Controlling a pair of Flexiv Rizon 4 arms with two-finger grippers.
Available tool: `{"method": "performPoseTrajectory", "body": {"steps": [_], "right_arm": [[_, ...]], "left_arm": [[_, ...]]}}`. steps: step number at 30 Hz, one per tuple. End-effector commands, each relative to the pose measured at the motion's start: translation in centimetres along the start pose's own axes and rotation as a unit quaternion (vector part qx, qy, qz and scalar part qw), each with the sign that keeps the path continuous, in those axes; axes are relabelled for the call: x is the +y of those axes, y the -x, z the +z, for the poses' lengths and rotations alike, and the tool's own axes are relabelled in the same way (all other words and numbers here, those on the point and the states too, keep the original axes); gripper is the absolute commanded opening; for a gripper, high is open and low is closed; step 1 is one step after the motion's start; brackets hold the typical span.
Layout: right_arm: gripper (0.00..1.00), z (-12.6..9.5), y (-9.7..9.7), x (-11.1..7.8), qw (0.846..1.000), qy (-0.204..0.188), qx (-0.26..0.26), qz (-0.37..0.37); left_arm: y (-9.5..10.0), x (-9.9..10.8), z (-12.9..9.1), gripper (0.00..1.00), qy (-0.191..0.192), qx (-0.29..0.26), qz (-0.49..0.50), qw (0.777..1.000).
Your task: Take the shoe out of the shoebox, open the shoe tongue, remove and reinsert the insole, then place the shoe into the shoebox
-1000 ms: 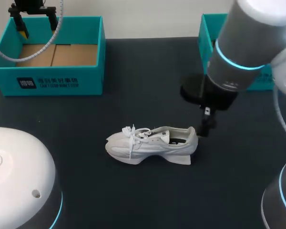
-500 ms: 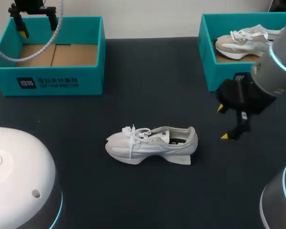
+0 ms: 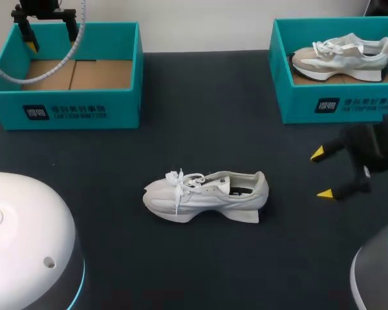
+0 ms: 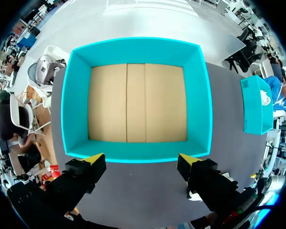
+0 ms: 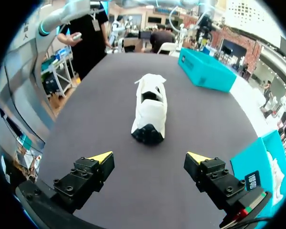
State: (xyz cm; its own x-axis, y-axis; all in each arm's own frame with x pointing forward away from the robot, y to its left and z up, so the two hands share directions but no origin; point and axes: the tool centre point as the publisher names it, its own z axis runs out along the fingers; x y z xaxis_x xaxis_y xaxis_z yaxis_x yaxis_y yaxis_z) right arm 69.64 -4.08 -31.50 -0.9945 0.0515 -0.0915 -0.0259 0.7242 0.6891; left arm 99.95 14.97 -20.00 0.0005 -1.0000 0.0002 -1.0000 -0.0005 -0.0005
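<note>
Dark tabletop (image 3: 200,271) had white lace-up sneaker (image 3: 207,195) upright mid-table, outside both boxes. R gripper (image 3: 321,173) was released, empty, well apart from heel. L gripper (image 4: 140,159) was released over empty teal cardboard shoebox (image 3: 64,110). Risk: unbraced shoe could skid/tip during tongue pull.

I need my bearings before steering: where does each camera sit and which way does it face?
Head: above and behind the robot, looking down on the table; shows shoe, empty box, second box, left gripper, right gripper.
Left wrist: over the empty box, facing down into it; the left gripper shows, open.
Right wrist: low at the table's right side, facing across toward the shoe's heel; the right gripper shows, open.
Shared: head and right wrist both see the shoe; all three see the empty box.
</note>
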Motion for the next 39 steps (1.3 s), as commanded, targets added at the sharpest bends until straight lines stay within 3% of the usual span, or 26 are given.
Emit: {"method": "performPoseTrajectory", "body": {"steps": [1, 18, 39], "right_arm": [[1.00, 0.5, -0.3, -1.3, 0.963, 0.270, 0.000, 0.000], [1.00, 1.6, 0.2, -3.5, 0.961, 0.276, 0.007, 0.009], [1.00, 1.6, 0.5, -3.5, 0.959, 0.285, 0.007, 0.010]], "left_arm": [[0.0, 0.0, 0.0, 1.00, 0.000, 0.000, 0.000, 1.000], [0.0, 0.0, 0.0, 1.00, 0.000, 0.000, 0.000, 1.000], [0.0, 0.0, 0.0, 1.00, 0.000, 0.000, 0.000, 1.000]]}}
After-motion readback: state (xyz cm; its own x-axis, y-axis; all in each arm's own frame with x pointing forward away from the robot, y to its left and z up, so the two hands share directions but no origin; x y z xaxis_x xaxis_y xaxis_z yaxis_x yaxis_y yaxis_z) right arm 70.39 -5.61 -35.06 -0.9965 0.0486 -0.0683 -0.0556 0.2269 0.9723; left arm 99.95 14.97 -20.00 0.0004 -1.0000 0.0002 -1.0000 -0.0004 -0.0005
